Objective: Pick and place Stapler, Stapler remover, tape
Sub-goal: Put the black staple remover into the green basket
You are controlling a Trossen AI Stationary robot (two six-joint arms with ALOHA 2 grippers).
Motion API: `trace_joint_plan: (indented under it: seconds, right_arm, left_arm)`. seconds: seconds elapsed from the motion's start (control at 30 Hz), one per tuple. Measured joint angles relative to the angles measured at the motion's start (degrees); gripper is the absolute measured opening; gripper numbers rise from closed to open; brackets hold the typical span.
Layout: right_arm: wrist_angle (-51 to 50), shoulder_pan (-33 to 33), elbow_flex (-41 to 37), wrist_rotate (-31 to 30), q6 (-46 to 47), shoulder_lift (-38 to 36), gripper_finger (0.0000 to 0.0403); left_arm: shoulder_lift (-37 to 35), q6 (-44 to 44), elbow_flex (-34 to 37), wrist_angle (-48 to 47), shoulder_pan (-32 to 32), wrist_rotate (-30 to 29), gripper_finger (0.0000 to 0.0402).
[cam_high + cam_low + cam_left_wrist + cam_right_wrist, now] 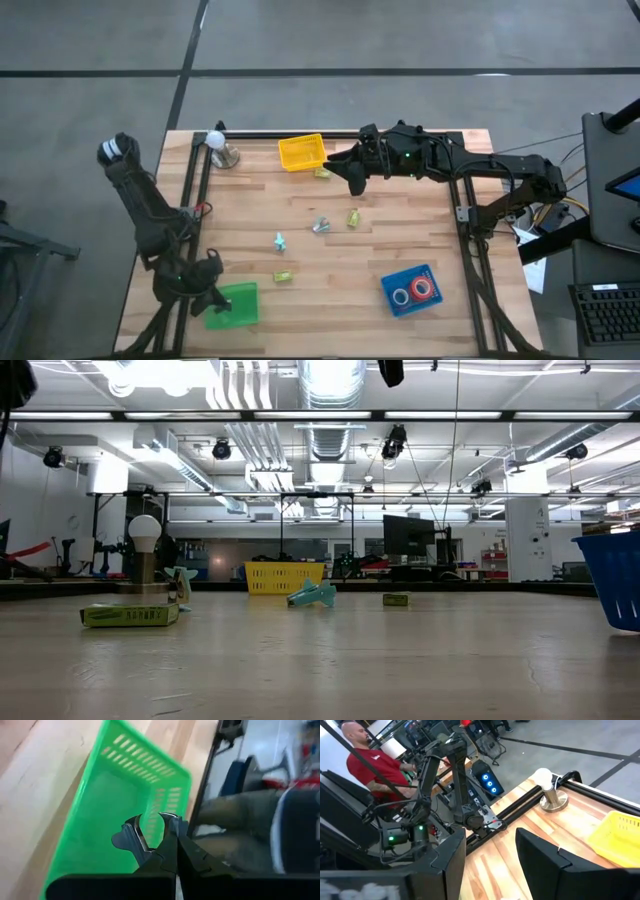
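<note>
My left gripper (pixel 159 827) hangs over the green basket (pixel 238 303) at the near-left corner of the table (pixel 330 275), fingers closed on a dark metal staple remover (pixel 131 836) whose claws jut past the tips. My right gripper (pixel 355 180) waits at the far side, just right of the yellow basket (pixel 302 152), its fingers part open and empty. Two rolls of tape (pixel 414 292), red and pale, already lie in the blue basket (pixel 392 285) at near right. Small green and teal items, which I take for staplers and removers, lie scattered mid-table: one yellow-green (pixel 352 217), one grey (pixel 321 225), one teal (pixel 279 240), one yellow-green (pixel 282 276). A lamp (pixel 218 147) stands at the far-left corner. The step in hand, as I judge it, is the release: I should centre the remover over the basket floor, clear of the slatted walls, lower it before parting the fingers so it cannot bounce out, then lift straight up before reaching for the nearest piece.
</note>
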State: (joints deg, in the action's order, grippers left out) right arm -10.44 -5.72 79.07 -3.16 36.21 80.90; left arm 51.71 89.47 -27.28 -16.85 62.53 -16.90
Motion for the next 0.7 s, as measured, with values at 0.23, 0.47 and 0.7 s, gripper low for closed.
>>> trace_joint_plan:
  seconds: [0.23,0.47,0.7]
  right_arm:
    - [-0.01,0.03,-0.09,-0.01,0.88,0.0,0.0168]
    - [-0.04,0.07,-0.11,-1.37,2.4,0.0,0.0158]
    - [-0.01,0.07,-0.12,-1.51,2.5,0.36,0.0156]
  left_arm:
    - [0.32,-4.21,1.82,-0.09,-1.7,4.53,0.0004]
    - [0.34,-4.0,3.67,1.51,-2.15,5.11,0.0016]
    - [0.28,-3.85,4.17,1.94,-3.11,5.04,0.0014]
